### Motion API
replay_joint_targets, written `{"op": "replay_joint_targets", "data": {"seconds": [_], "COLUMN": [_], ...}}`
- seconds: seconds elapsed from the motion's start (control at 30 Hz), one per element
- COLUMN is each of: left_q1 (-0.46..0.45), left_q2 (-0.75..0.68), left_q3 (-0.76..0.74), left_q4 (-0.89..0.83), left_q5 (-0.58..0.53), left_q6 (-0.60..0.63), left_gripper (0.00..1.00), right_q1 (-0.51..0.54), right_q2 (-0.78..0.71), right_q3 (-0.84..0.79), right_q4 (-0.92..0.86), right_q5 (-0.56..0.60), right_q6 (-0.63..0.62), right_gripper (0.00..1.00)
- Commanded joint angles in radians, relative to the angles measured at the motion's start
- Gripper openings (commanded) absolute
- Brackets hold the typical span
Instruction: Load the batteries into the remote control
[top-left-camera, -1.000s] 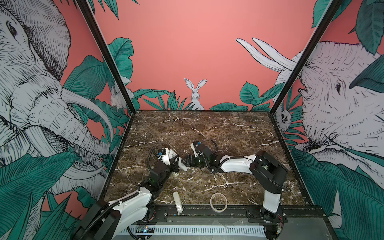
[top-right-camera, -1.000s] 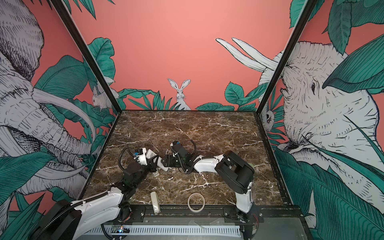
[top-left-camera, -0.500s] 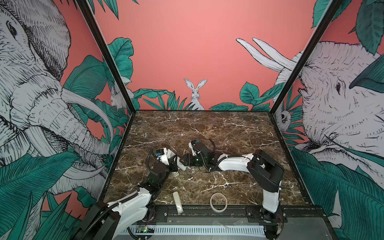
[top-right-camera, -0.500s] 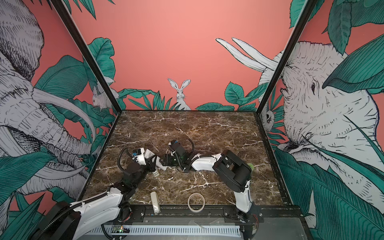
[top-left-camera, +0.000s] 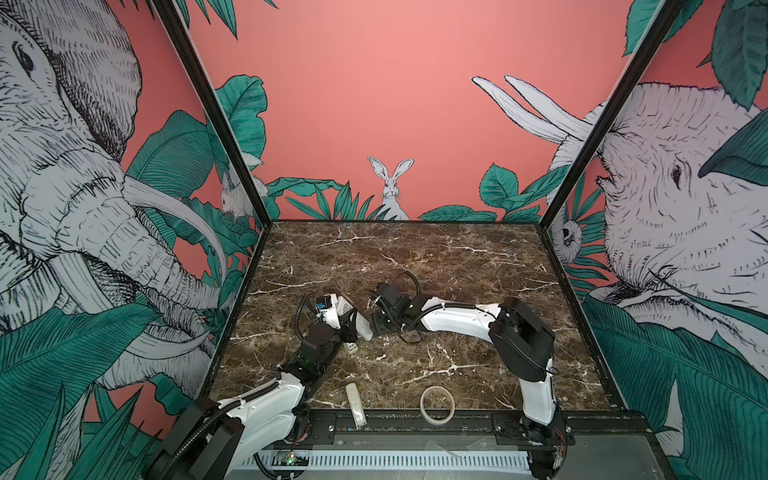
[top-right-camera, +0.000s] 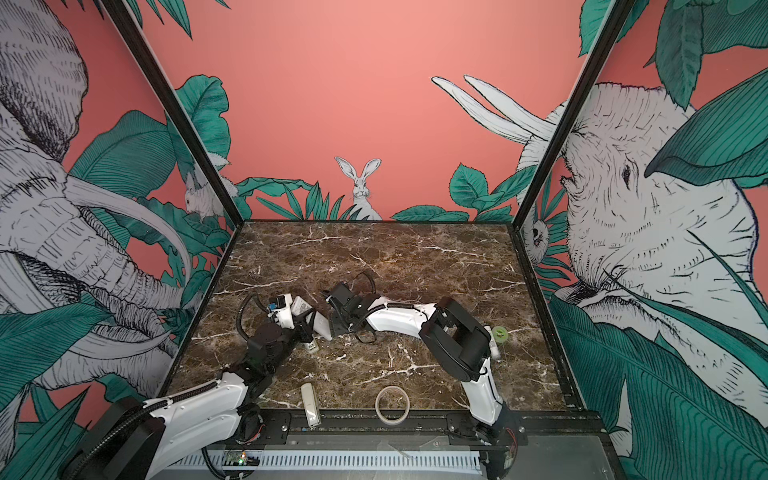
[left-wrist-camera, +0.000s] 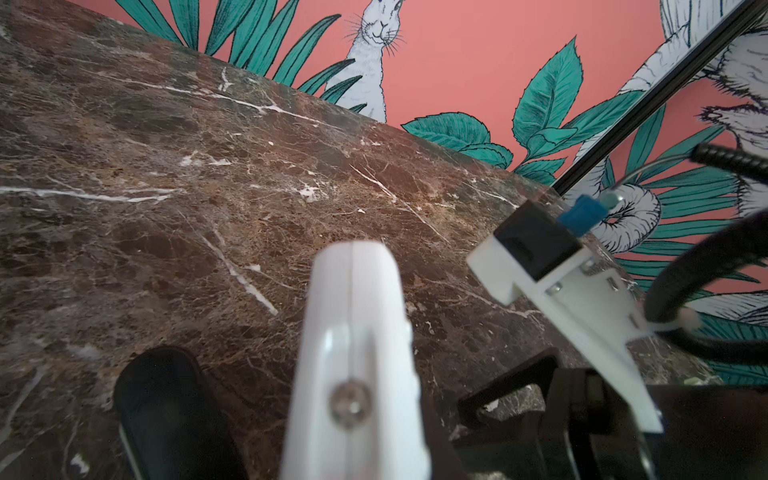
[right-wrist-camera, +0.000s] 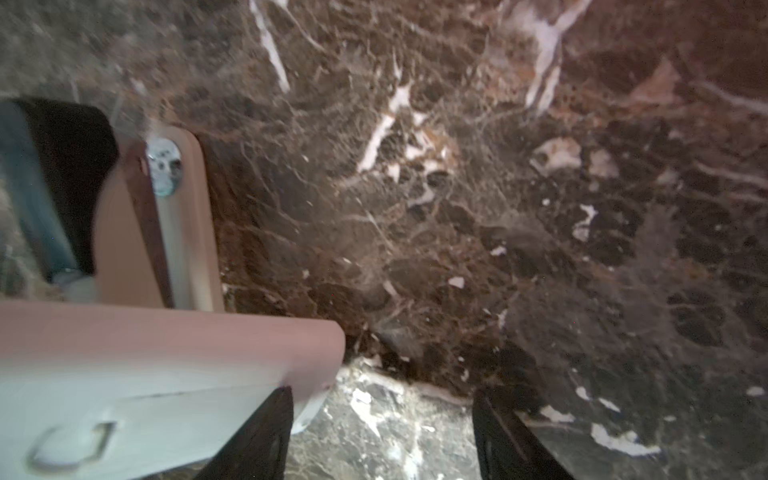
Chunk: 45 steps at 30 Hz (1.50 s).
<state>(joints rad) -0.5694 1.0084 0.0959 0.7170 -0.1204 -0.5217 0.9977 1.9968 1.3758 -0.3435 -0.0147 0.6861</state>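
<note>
My left gripper (top-left-camera: 352, 329) is shut on the white remote control (top-left-camera: 365, 328), held off the marble near the middle in both top views. The left wrist view shows the remote control (left-wrist-camera: 353, 311) edge-on between the black fingers (left-wrist-camera: 166, 415). My right gripper (top-left-camera: 377, 327) stands open just right of it. In the right wrist view the remote control (right-wrist-camera: 145, 374) shows a broad white face with a catch. Its corner lies against one of the right fingers (right-wrist-camera: 257, 436), with only marble between the two. I cannot pick out the batteries for certain. A short grey-white stick (top-left-camera: 350, 345) with dark print lies under the left gripper.
A small cream remote (top-left-camera: 356, 405) overhangs the front edge. A tape ring (top-left-camera: 436, 405) lies to its right. A green round thing (top-right-camera: 500, 334) sits behind the right arm's elbow. Printed walls close in the back and both sides.
The right arm has shifted a little left, bringing its gripper closer to the remote's end. The left gripper and the remote have stayed in place.
</note>
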Motion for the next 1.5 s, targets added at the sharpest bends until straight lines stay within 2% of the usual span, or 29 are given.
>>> {"op": "replay_joint_targets", "data": {"seconds": [0.0,0.23,0.4,0.63,0.97,1.2,1.47], "left_q1": [-0.012,-0.013,-0.013,-0.014,-0.013,-0.014,-0.013], "left_q2": [0.040,0.049,0.034,-0.003,-0.116,-0.228,-0.171], "left_q3": [-0.022,-0.020,-0.046,-0.057,-0.051,0.021,0.010], "left_q4": [-0.119,-0.120,-0.111,-0.129,-0.260,-0.428,-0.283], "left_q5": [0.025,0.020,0.020,0.006,-0.047,-0.065,-0.004], "left_q6": [0.030,0.029,0.009,0.005,0.045,0.071,0.017], "left_gripper": [0.00,0.00,0.00,0.00,0.00,0.00,0.00], "right_q1": [0.013,0.002,-0.017,-0.020,-0.036,-0.067,-0.102], "right_q2": [-0.004,-0.060,-0.122,-0.210,-0.311,-0.305,-0.317], "right_q3": [0.026,-0.024,-0.133,-0.239,-0.364,-0.389,-0.369], "right_q4": [-0.052,0.018,0.165,0.239,0.304,0.380,0.359], "right_q5": [0.025,0.013,-0.047,-0.066,-0.137,-0.237,-0.288], "right_q6": [-0.037,-0.027,0.020,0.013,-0.060,-0.077,-0.087], "right_gripper": [0.68,0.69,0.70,0.73,0.76,0.77,0.77]}}
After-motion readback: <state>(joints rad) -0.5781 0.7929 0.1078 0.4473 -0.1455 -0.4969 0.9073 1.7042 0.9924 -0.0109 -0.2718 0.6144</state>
